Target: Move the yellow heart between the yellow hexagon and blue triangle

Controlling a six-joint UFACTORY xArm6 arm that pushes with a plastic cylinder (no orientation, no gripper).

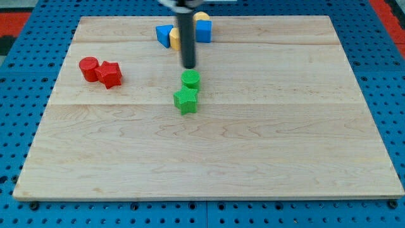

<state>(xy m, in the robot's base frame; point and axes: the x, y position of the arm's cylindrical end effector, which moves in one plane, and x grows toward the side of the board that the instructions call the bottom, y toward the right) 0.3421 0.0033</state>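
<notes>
Moving my tip [189, 66] low over the tabletop [285, 126], just above the green cylinder [190, 79]. Beyond, by the blue triangle [164, 33], a rod-hidden yellow block [174, 38]; another yellow piece [201, 16] behind the blue block [204, 30]. Cannot tell which is the heart, nor any jaws' state.

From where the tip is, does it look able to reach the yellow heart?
Probably yes, though I can't tell which yellow block is the heart. My tip is just below the blue and yellow cluster, with bare board between; the rod hides part of it.
</notes>
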